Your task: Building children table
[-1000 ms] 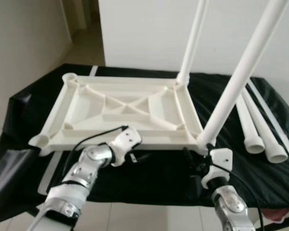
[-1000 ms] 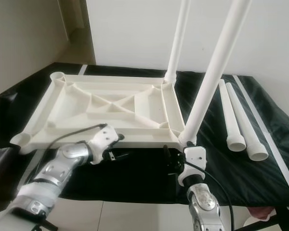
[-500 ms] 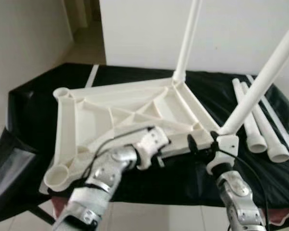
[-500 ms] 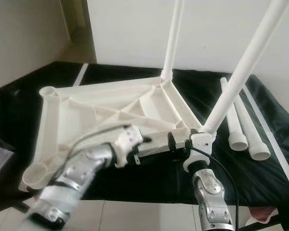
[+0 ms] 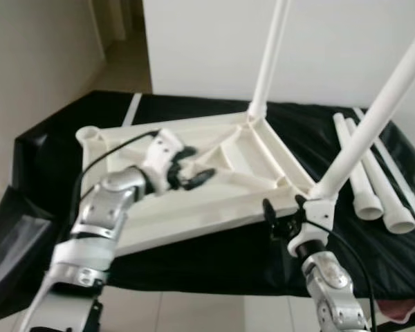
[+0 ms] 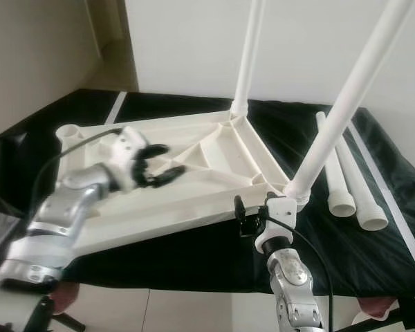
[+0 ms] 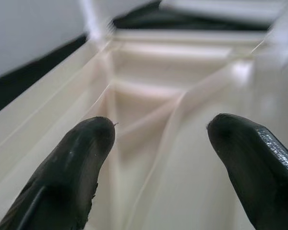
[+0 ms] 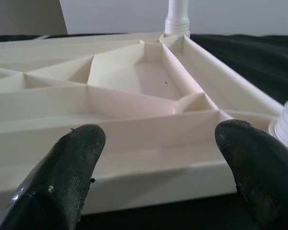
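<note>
The fingers of the left gripper (image 5: pixel 190 169) stand wide apart, hovering over the ribbed underside of the tabletop (image 5: pixel 221 200) toward its left half; in the left wrist view the two black fingers (image 7: pixel 74 167) frame a triangular pocket between ribs and hold nothing. The fingers of the right gripper (image 5: pixel 283 220) are also spread wide, set at the near edge of the tabletop just left of the near-right corner; in the right wrist view the fingers (image 8: pixel 67 172) stand side by side along the near side of that rim without closing on it.

The tabletop is cream-white plastic, lying upside down on a desk (image 5: pixel 48 149) covered in black cloth. Its underside shows a raised rim and diagonal stiffening ribs that cross near the middle. It sits skewed on the desk, its near edge running from lower left up to the right. An open round socket (image 5: pixel 90 133) marks the far-left corner. Two white tubular legs are already fitted: a far leg (image 5: pixel 270 59) rises from the far-right corner, and a near leg (image 5: pixel 380 111) slants up to the right from the near-right corner, just beside the right gripper. Two loose legs (image 5: pixel 373 183) lie side by side on the cloth at the right, well apart from the tabletop. No writing or labels can be read.
</note>
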Available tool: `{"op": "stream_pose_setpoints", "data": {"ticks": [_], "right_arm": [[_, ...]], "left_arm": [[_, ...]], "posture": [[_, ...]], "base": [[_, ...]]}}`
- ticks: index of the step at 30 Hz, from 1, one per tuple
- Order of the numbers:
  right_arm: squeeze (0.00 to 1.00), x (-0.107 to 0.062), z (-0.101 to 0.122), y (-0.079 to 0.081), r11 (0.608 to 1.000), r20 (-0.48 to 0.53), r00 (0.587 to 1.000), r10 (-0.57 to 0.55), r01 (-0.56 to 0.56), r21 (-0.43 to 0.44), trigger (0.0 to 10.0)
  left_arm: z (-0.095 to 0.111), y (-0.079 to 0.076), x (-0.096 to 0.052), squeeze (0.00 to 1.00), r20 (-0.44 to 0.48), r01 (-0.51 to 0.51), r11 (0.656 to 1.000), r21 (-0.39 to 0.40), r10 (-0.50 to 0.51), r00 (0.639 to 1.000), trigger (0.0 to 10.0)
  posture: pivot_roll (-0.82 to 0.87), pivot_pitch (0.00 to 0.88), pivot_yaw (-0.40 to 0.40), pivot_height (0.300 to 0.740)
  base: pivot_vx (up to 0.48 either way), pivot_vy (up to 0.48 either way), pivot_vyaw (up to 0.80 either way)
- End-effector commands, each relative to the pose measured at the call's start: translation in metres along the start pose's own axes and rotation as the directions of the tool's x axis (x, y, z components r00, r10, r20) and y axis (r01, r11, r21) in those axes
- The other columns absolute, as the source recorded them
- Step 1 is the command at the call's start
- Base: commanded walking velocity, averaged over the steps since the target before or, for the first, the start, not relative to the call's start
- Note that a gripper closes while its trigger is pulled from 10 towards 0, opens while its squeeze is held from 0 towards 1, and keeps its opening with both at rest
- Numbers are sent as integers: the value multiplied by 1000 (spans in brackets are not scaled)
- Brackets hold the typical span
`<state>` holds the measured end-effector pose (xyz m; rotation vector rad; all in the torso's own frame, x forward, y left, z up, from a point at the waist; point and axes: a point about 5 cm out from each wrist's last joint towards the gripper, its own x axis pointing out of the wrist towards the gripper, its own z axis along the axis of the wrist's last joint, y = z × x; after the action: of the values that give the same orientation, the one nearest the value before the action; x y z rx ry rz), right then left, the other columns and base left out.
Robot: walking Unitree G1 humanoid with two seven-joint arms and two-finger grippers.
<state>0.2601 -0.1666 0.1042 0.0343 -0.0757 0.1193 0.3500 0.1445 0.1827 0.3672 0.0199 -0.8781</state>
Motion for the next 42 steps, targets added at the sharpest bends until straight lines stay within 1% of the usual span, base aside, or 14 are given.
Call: {"op": "stream_pose_setpoints", "data": {"ticks": [1, 8, 10, 11, 12, 13, 14, 18, 20, 24, 26, 33, 38, 42], "right_arm": [[0, -1, -4, -1, 1000, -10, 1000, -6, 7, 4, 10000], [0, -1, -4, -1, 1000, -10, 1000, -6, 7, 4, 10000], [0, -2, -4, -1, 1000, -12, 1000, -16, 16, 9, 10000], [0, -4, -8, 0, 1000, -23, 999, -26, 26, 9, 10000], [0, -4, -8, 0, 1000, -23, 999, -26, 26, 9, 10000], [0, -8, -13, 3, 999, -39, 999, -38, 38, 18, 10000], [0, -9, -14, 5, 999, -43, 998, -38, 39, 20, 10000], [0, -10, -16, 8, 999, -51, 998, -40, 41, 26, 10000], [0, -13, -19, 11, 999, -60, 997, -43, 45, 30, 10000], [0, -14, -23, 11, 997, -78, 995, -69, 72, 39, 10000], [0, -14, -25, 10, 995, -92, 991, -93, 97, 38, 10000], [0, -13, -32, 0, 977, -135, 968, -212, 214, -4, 10000], [0, -13, -34, -2, 967, -148, 957, -249, 254, 12, 10000], [0, -14, -24, 4, 976, -70, 975, -209, 212, 46, 10000]], "left_arm": [[-6, 3, 0, 0, -38, -57, 998, 28, 58, 998, 10000], [-6, 3, 0, 0, -38, -57, 998, 28, 58, 998, 10000], [-11, 8, -4, 0, -79, -67, 996, 57, 71, 994, 10000], [-19, 24, -18, 0, -125, -135, 986, 94, 146, 981, 10000], [-19, 24, -18, 0, -125, -135, 986, 94, 146, 981, 10000], [-29, 47, -39, 0, -189, -232, 964, 129, 254, 949, 10000], [-32, 52, -45, 0, -211, -258, 953, 155, 288, 934, 10000], [-34, 60, -51, 0, -232, -321, 932, 168, 354, 906, 10000], [-34, 68, -54, 0, -210, -397, 911, 115, 413, 886, 10000], [-36, 70, -55, 0, -234, -404, 900, 165, 434, 870, 10000], [-42, 70, -57, 0, -275, -386, 894, 225, 439, 856, 10000], [-51, 67, -55, 0, -316, -341, 897, 280, 422, 850, 10000], [-58, 56, -46, 0, -344, -275, 911, 308, 376, 861, 10000], [-63, 45, -37, 0, -348, -222, 932, 288, 318, 882, 10000]], "posture": [[19, 0, -18, 740], [19, 0, -18, 740], [19, 0, -18, 740], [18, 0, -3, 740], [18, 0, -3, 740], [20, 0, -1, 740], [18, 0, 0, 740], [21, 0, 4, 740], [24, 0, 2, 740], [25, 0, 1, 740], [28, 0, -1, 740], [35, 0, -10, 740], [38, 0, -15, 740], [38, 0, -21, 740]], "base": [[0, 0, 0], [0, 0, 0], [0, 0, 0], [0, 0, 0], [0, 0, 0], [0, 0, 0], [0, 0, 0], [0, 0, 0], [0, 0, 0], [0, 0, 0], [0, 0, 0], [0, 0, 0], [0, 0, 0], [0, 0, 0]]}}
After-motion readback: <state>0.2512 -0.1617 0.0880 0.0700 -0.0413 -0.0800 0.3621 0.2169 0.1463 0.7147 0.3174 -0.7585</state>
